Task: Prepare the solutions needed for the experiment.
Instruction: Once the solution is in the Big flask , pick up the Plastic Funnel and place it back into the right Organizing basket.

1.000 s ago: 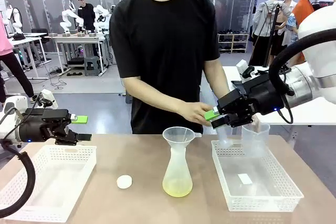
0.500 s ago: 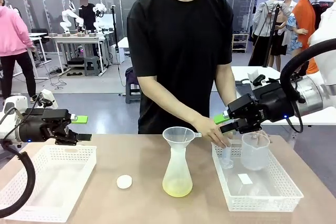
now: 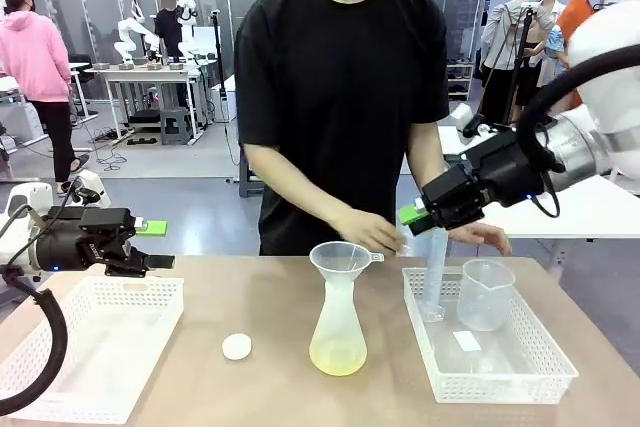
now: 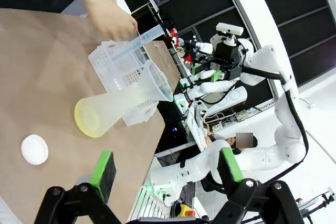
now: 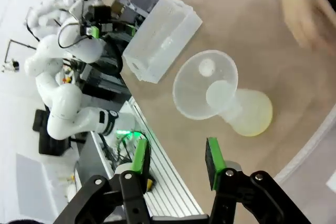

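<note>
Left claw [image 3: 155, 245] released, well left of flask [image 3: 338, 332]; right claw [image 3: 412, 222] released, empty, upper right of it. Likely next: take cylinder [image 3: 436, 277] squarely, upright.

White rounded arms [image 3: 610, 47], black jaws, green pads [image 3: 408, 215], thick black cables [image 3: 45, 347]; person's black T-shirt [image 3: 340, 77].

Small white round disc [image 3: 237, 347] on the brown counter [image 3: 250, 292], near a white plastic basket [image 3: 90, 283] on the left. Clear plastic beaker [image 3: 485, 297] and tall clear tube [image 3: 434, 282] standing in a second white basket [image 3: 500, 387] on the right.
</note>
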### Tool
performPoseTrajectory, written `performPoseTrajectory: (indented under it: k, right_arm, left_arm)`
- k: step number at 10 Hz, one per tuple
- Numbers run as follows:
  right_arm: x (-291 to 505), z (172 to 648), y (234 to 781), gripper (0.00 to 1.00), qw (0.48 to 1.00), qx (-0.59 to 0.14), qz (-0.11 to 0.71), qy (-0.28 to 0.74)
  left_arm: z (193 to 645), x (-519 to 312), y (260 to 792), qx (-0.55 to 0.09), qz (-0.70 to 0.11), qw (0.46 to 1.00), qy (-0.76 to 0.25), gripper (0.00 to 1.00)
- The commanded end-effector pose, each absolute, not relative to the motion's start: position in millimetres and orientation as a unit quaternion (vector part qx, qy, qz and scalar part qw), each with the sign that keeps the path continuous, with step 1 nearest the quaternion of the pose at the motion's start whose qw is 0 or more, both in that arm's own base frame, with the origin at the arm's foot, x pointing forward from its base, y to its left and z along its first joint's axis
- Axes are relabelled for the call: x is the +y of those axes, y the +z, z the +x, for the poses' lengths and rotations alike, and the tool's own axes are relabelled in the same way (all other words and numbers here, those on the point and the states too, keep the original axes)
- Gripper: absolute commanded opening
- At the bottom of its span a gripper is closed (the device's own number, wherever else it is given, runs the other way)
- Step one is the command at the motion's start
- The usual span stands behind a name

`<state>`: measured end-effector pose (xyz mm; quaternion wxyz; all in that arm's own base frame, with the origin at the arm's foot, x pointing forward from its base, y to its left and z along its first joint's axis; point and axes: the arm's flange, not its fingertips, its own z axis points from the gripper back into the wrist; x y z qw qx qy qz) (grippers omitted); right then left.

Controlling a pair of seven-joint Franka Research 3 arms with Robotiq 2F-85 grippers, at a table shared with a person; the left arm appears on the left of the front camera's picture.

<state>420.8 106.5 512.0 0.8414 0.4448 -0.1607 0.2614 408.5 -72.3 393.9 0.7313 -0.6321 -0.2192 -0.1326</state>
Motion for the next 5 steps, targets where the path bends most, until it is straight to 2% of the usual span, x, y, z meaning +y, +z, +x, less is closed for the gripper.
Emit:
performPoseTrajectory:
  k: [1, 5]
  right_arm:
    - [120.9, 456.1, 507.3, 0.55, 0.851, -0.133, 0.398, 0.317]
    - [164.6, 487.2, 493.4, 0.55, 0.858, -0.122, 0.280, 0.414]
  left_arm:
    - [407.8, -74.2, 395.9, -0.219, -0.626, 0.736, -0.135, 1.00]
    - [407.8, -74.2, 395.9, -0.219, -0.626, 0.736, -0.135, 1.00]
